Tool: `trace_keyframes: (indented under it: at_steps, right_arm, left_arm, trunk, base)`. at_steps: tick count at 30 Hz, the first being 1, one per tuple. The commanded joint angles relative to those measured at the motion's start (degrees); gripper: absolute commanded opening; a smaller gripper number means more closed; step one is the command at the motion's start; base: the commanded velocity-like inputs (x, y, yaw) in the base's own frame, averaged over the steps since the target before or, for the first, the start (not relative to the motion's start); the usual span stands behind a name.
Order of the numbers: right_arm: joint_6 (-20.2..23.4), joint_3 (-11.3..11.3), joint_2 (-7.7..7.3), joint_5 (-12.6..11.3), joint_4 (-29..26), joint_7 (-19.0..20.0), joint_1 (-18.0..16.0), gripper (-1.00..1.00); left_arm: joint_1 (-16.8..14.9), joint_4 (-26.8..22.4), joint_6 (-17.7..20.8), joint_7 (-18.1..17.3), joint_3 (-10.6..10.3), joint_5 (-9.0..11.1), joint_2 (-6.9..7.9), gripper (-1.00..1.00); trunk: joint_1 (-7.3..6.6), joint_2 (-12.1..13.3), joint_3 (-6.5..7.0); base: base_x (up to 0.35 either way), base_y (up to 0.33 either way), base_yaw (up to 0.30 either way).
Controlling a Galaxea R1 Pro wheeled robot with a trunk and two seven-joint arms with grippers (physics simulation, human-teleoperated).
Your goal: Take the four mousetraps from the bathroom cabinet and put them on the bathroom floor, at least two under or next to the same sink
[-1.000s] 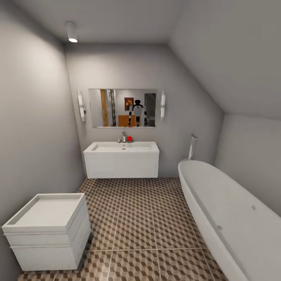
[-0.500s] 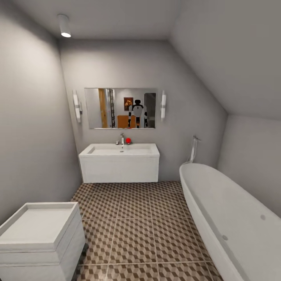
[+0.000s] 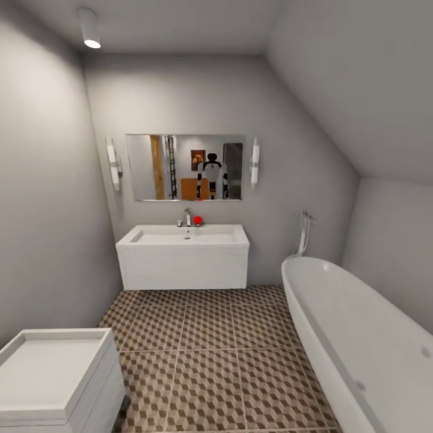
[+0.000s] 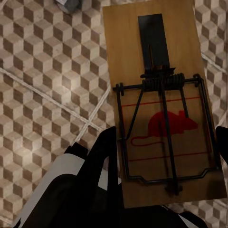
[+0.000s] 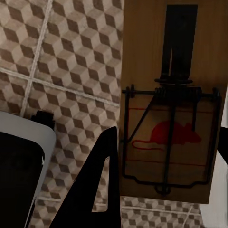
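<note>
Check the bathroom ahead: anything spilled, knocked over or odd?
Nothing stands out. The floor shows no spill, and the sink and bathtub sit normally. Each wrist view shows a mousetrap held over tiles.

The head view is evenly and moderately lit. A white cylindrical ceiling spotlight (image 3: 89,27) at upper left glows, brightening the grey wall below it. Two white vertical wall lamps (image 3: 112,163) flank the rectangular mirror (image 3: 185,167). Render detail is soft, with wide-angle stretching at the edges. Both wrist views are dimmer; the tan wooden mousetrap board (image 4: 156,102) appears shaded, and the dark gripper fingers (image 5: 95,185) render almost black.
</note>
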Motion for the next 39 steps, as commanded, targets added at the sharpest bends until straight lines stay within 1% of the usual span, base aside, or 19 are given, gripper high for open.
trace_keyframes:
  at_steps: [1,13,39]
  right_arm:
    - [0.03,-0.48,-0.02,0.51,0.2,-0.23,-0.06,-1.0]
    - [0.02,-0.49,-0.02,0.52,0.2,-0.23,-0.07,-1.0]
    - [0.01,-0.42,0.15,0.6,0.2,-0.23,0.16,-1.0]
  left_arm:
    - [-0.07,0.2,-0.32,0.12,0.08,-0.24,-0.01,-1.0]
    - [-0.07,0.2,-0.32,0.14,0.08,-0.22,-0.05,-1.0]
    - [-0.07,0.2,-0.32,0.14,0.08,-0.27,-0.09,-1.0]
  trunk:
    - [0.05,-0.04,-0.02]
    - [0.05,-0.04,-0.02]
    - [0.05,-0.04,-0.02]
  base:
    - [0.335,0.098,0.0]
    - [0.335,0.082,0.0]
    - [0.335,0.004,0.0]
